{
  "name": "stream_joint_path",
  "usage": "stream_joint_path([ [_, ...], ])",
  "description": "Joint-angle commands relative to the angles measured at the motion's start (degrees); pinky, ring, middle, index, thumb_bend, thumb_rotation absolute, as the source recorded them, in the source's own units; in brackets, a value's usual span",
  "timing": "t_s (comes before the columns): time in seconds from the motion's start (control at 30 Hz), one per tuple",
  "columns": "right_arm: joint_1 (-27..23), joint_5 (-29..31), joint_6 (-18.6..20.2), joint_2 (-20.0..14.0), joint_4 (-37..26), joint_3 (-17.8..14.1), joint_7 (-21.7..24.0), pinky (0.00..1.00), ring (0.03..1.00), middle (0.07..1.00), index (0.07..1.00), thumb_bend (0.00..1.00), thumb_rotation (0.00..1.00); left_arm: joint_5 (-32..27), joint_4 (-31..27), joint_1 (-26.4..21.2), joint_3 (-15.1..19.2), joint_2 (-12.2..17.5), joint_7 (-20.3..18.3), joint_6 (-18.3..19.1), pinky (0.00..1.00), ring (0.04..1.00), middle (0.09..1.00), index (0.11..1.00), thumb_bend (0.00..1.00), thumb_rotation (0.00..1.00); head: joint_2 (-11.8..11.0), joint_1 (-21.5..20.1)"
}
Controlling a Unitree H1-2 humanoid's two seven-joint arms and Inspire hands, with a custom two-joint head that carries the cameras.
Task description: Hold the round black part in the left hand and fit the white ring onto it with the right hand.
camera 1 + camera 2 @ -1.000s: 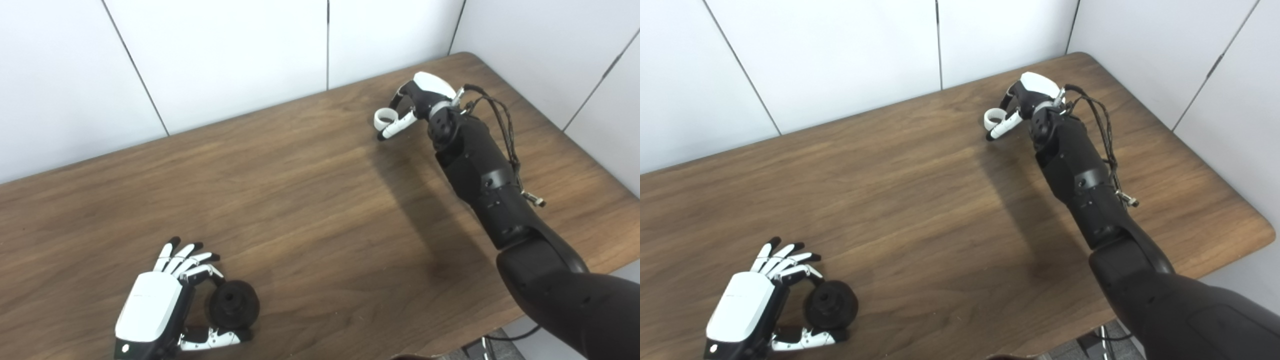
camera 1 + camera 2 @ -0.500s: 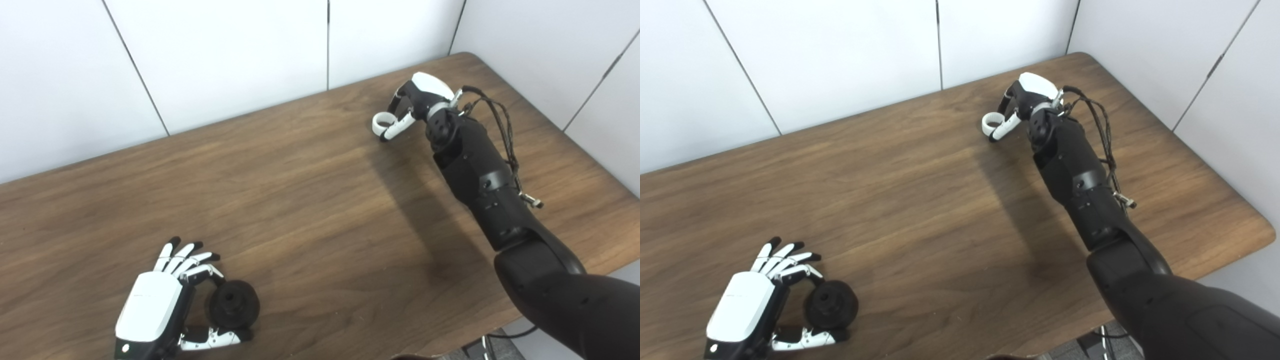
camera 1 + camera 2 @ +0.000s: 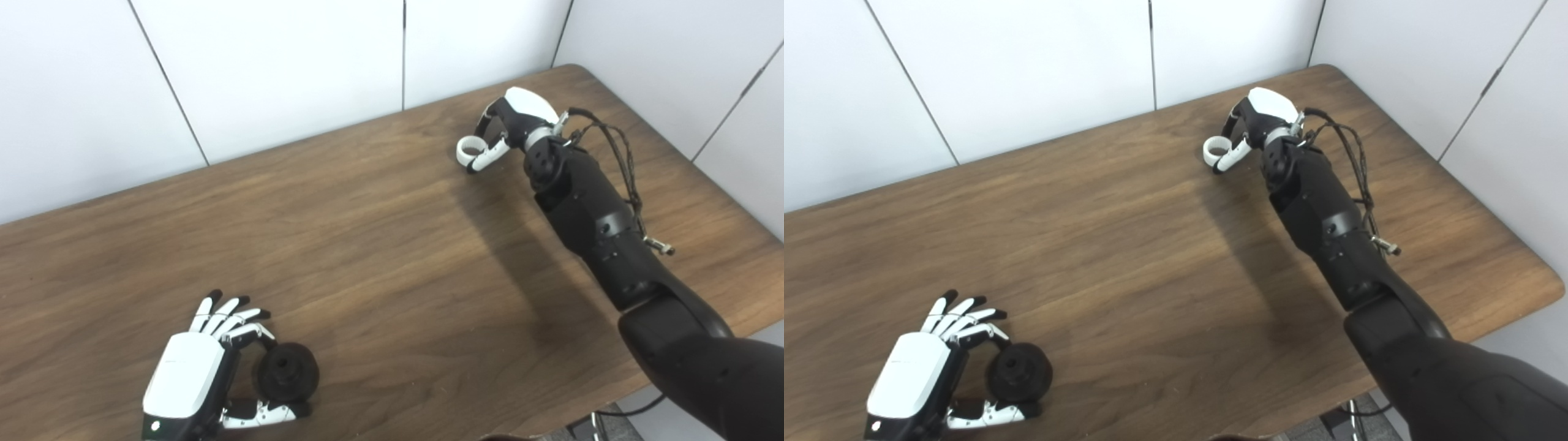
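While it rests low at the near left of the wooden surface, the left robot hand lies palm-down with its white back up, fingers fanned forward and one finger and the thumb curled around the single round black part, which sits on the wood just to its right. Far across the surface, toward the back right corner, the right robot hand ends a long black arm stretched out from the lower right; its wrist bends down and its thumb and fingers pinch the single white ring just above the wood. Compared with half a second ago, both hands, the ring and the part keep nearly the same places.
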Motion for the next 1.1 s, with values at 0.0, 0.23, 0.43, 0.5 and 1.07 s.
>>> stream_joint_path([
  [0.0,-1.51,0.5,-0.21,-2.11,-4.11,0.13,0.59,1.0,0.97,0.861,0.486,0.52,0.13,1.26,-0.27,0.14,-0.27,0.5,-0.79,0.72,1.0,0.894,0.779,0.484,0.52,0.05,0.02,0.5],
  [0.23,0.89,1.54,-0.86,-3.65,-12.31,1.93,3.97,1.0,0.952,0.839,0.486,0.52,0.14,2.84,0.03,0.21,-1.13,-0.35,0.03,0.75,1.0,0.883,0.775,0.484,0.52,0.05,0.33,3.96],
  [0.43,2.72,2.53,-1.39,-4.13,-20.81,4.48,6.85,1.0,0.951,0.837,0.485,0.52,0.14,4.05,0.56,0.23,-2.04,-1.22,1.08,1.04,1.0,0.884,0.778,0.484,0.52,0.06,0.64,7.74],
  [0.5,3.19,3.03,-1.39,-3.91,-22.98,4.94,7.46,1.0,0.952,0.836,0.485,0.52,0.14,4.23,0.73,0.28,-2.41,-1.54,1.57,1.09,1.0,0.888,0.78,0.484,0.52,0.05,0.78,9.26],
  [1.07,6.95,3.44,-0.72,-0.6,-44.12,12.44,19.68,1.0,0.938,0.83,0.482,0.53,0.14,7.28,0.29,0.14,-6.15,-5.02,1.23,5.3,1.0,0.92,0.803,0.485,0.52,0.06,2.98,21.75],
])
